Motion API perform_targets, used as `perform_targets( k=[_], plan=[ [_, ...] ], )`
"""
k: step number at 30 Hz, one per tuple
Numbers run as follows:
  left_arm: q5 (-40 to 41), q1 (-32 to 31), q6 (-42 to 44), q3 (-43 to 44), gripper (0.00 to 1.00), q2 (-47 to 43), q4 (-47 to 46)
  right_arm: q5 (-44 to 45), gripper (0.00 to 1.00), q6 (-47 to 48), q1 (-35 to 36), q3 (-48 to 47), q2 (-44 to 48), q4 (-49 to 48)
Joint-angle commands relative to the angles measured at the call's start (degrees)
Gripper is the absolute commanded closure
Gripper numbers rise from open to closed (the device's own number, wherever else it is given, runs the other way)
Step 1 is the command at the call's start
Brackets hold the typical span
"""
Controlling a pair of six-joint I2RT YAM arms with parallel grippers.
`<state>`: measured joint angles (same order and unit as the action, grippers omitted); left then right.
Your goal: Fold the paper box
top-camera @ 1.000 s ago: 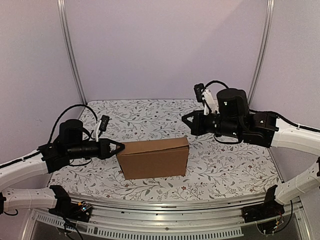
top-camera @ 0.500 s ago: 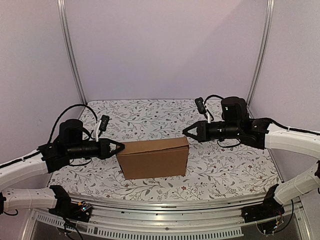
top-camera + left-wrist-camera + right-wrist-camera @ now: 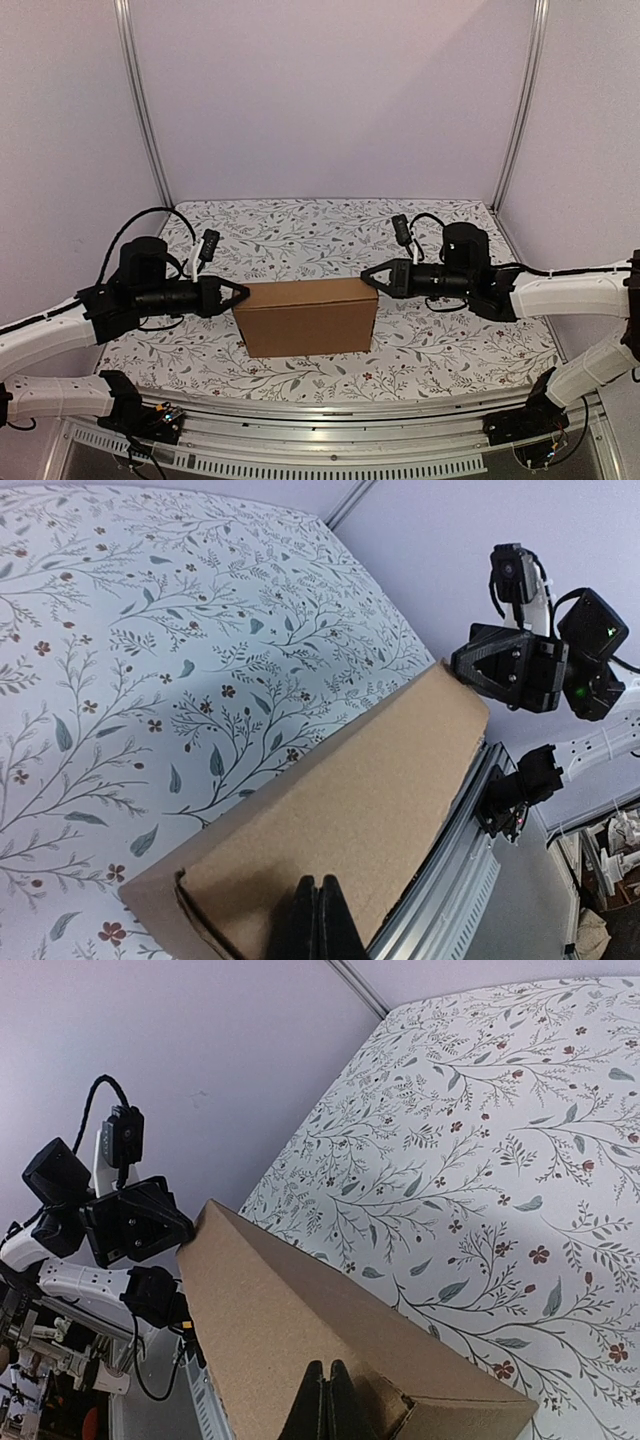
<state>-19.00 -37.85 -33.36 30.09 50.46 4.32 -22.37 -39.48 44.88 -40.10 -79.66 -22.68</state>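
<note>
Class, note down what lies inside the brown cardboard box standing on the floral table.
Nothing inside shows. The brown cardboard box is folded closed, so its top and walls cover the interior. Only plain outer faces are visible, on the floral-patterned table, with the shut left gripper and right gripper at its ends.

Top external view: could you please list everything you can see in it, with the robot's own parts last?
paper box: one, plain brown, closed up, middle of the table nearer the front edge
table: one, white cover with a leaf-and-flower print, fills the floor of the cell
frame posts: two, silver, back corners
walls: pale lilac, behind and at both sides
rail: one, silver, along the near edge
left gripper: one, black, shut, tip at the box's left end
right gripper: one, black, shut, tip at the box's upper right corner
</note>
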Motion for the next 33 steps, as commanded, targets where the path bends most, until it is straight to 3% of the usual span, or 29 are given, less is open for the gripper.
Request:
perform_targets(
  k=[1,8,14,26,33],
  plan=[
    [2.1,0.8,1.2,-0.8,1.0,1.8,8.9,0.8,1.0,-0.4,0.1,-0.2,1.1,11.6],
    [2.4,0.8,1.3,-0.6,1.0,1.4,9.4,-2.3,1.0,0.5,0.3,-7.3,7.2,16.4],
    [2.5,0.8,1.5,0.0,1.0,2.0,9.5,-2.8,1.0,0.2,2.0,-7.5,10.2,17.0],
    [2.4,0.8,1.0,-0.4,1.0,2.5,8.9,3.5,1.0,-1.8,3.1,2.9,0.1,13.4],
    [2.4,0.8,1.3,-0.1,1.0,2.7,9.2,4.7,1.0,-0.6,3.1,1.1,3.4,17.0]
  ],
)
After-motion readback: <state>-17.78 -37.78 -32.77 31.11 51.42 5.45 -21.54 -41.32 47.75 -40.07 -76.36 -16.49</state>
